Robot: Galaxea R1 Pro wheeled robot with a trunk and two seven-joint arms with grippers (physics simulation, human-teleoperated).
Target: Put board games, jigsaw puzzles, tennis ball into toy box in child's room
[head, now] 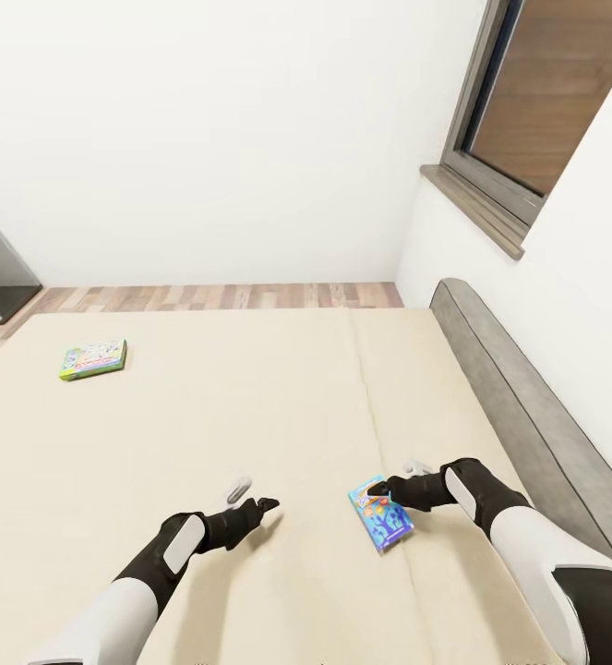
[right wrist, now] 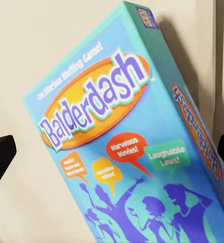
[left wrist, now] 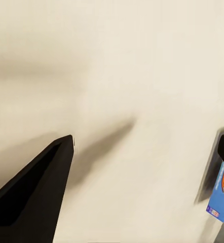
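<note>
The blue Balderdash box (head: 380, 513) lies on the cream bed (head: 278, 406) between the right gripper's (head: 386, 483) 2 spread fingertips (right wrist: 1, 152), jaws released and not yet clamped. The left gripper (head: 253, 499) hovers open nearby, and the green game box (head: 93, 359) lies well apart.

You're in a home bedroom: a wide cream bed (head: 278, 416) with a grey base, wood plank floor (head: 222, 296), white walls and a framed window (head: 536, 111).
</note>
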